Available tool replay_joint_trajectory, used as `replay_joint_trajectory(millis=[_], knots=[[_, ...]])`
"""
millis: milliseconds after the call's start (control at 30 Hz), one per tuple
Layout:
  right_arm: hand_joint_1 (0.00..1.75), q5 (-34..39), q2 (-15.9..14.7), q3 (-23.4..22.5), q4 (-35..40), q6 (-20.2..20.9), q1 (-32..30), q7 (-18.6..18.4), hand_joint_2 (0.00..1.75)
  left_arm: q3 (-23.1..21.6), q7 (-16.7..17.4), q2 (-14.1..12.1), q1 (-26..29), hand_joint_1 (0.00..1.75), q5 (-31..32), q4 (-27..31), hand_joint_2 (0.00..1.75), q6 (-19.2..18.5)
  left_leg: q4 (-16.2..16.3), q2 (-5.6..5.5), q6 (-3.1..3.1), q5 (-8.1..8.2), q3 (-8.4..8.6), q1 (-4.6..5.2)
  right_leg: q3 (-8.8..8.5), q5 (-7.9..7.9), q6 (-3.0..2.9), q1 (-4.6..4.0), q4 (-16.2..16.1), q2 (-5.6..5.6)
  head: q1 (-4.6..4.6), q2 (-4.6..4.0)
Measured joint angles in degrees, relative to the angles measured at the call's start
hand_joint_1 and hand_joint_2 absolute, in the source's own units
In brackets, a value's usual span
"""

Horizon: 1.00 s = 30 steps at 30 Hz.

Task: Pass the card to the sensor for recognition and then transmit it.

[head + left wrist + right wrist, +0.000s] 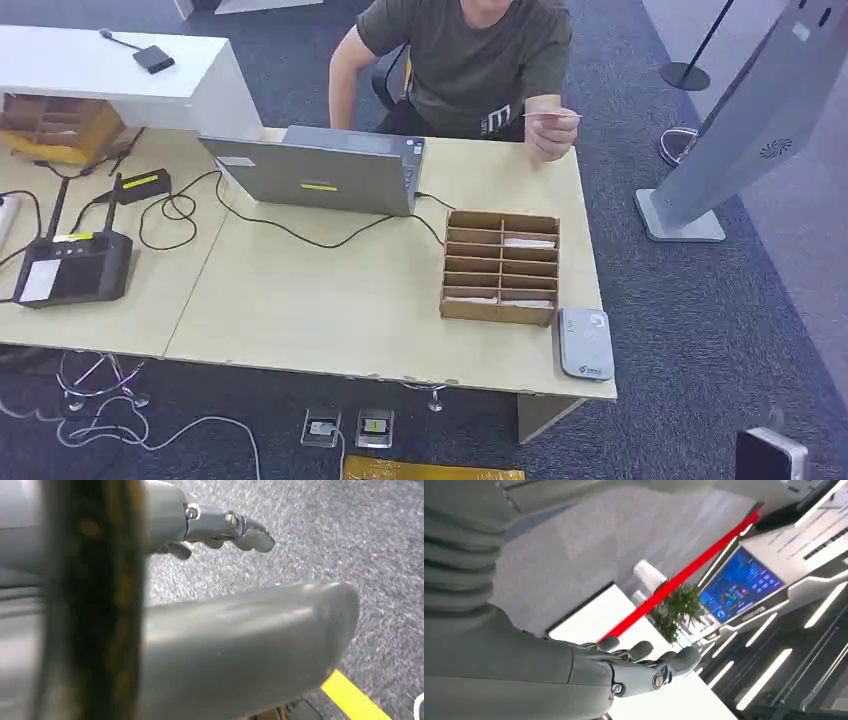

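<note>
A person at the far side of the table holds a thin white card (552,116) up in one hand, above the table's far right corner. The sensor, a small grey-white reader (585,343), lies at the table's front right edge, beside a cardboard sorting box (500,266) with a few cards in its slots. My left hand (170,515) hangs over grey carpet, its fingers (235,527) apart from the thick thumb (240,645), holding nothing. My right hand (624,672) is also empty, its fingers (674,662) loosely stretched out. A dark and silver part of my right arm (770,455) shows at the lower right.
A grey laptop (320,175) stands at the back middle of the wooden table (300,310), with cables running left to a black device (70,265). A white cabinet (110,70) is at the back left. A grey kiosk stand (740,130) rises right of the table.
</note>
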<state>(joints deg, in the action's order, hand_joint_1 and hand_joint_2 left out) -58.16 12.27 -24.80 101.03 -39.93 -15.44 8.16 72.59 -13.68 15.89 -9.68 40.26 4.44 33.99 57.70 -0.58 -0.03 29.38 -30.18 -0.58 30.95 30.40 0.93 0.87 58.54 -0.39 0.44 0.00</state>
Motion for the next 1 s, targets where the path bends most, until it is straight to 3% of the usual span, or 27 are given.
replay_joint_trajectory(millis=[100, 167, 200, 267, 500, 600, 800, 1000], knots=[[0.0, -9.04, -7.77, 7.63, 4.85, 0.26, 2.58, -20.29, 1.75, 0.02, 0.17, -0.26, 0.03, 0.0, 1.12, 0.0, 0.0, -0.57, 0.0, 0.01, 0.04, -0.02, -0.05, 0.11, 0.0, -0.06, 0.08, 0.11, 0.0, 0.05, 0.02, 0.0], [0.0, -12.63, -16.25, 14.58, 8.15, 2.54, 7.08, -36.06, 1.75, 0.02, 0.57, -0.46, 0.01, 0.0, 2.04, 0.0, 0.0, -1.25, 0.01, 0.01, 0.11, -0.07, -0.03, 0.16, -0.01, -0.12, 0.17, 0.17, -0.01, 0.06, 0.0, 0.0], [0.0, -12.52, -20.12, 17.73, 9.5, 4.4, 9.34, -41.3, 1.75, 0.02, 0.7, -0.55, -0.01, 0.0, 2.52, 0.0, 0.0, -1.71, 0.01, 0.0, 0.14, -0.09, -0.02, 0.2, 0.0, -0.12, 0.17, 0.19, -0.02, 0.01, 0.04, 0.0], [0.0, -10.11, -26.06, 22.63, 11.42, 8.91, 13.16, -46.67, 1.75, 0.02, 0.83, -0.79, 0.01, 0.0, 3.41, 0.0, 0.0, -2.41, 0.01, -0.24, 0.25, -0.16, -0.1, 0.2, -0.02, -0.14, 0.2, 0.19, -0.03, -0.26, 0.04, 0.0], [0.0, 8.43, -42.37, 34.9, 13.98, 24.04, 31.94, -47.16, 1.75, 0.02, 1.27, -1.97, 0.2, 0.0, 6.19, 0.0, 0.0, -4.68, 0.03, -0.33, 0.25, -0.28, -0.11, 0.23, 0.08, -0.16, 0.2, 0.22, -0.01, -0.37, 0.0, 0.0], [0.0, 14.37, -47.73, 39.32, 13.91, 28.77, 40.23, -47.16, 1.75, 0.02, 1.55, -2.38, 0.36, 0.0, 7.06, 0.0, 0.0, -5.03, 0.03, -0.42, 0.24, -0.28, -0.16, 0.22, 0.14, -0.16, 0.2, 0.21, -0.01, -0.49, 0.0, 0.0], [0.0, 16.83, -53.98, 48.02, 13.04, 35.06, 50.62, -47.22, 1.75, 0.02, 1.62, -2.76, 0.46, 0.0, 7.96, 0.0, 0.0, -6.01, 0.04, -0.52, 0.23, -0.28, -0.21, 0.22, 0.21, -0.15, 0.18, 0.2, -0.03, -0.55, -0.02, 0.0], [0.0, 16.81, -55.9, 53.57, 11.51, 38.54, 54.36, -47.22, 1.75, 0.02, 1.64, -3.13, 0.5, 0.0, 8.7, 0.0, 0.0, -7.54, 0.03, -0.47, 0.23, -0.26, -0.25, 0.22, 0.25, -0.14, 0.19, 0.2, -0.03, -0.51, 0.0, 0.0]])
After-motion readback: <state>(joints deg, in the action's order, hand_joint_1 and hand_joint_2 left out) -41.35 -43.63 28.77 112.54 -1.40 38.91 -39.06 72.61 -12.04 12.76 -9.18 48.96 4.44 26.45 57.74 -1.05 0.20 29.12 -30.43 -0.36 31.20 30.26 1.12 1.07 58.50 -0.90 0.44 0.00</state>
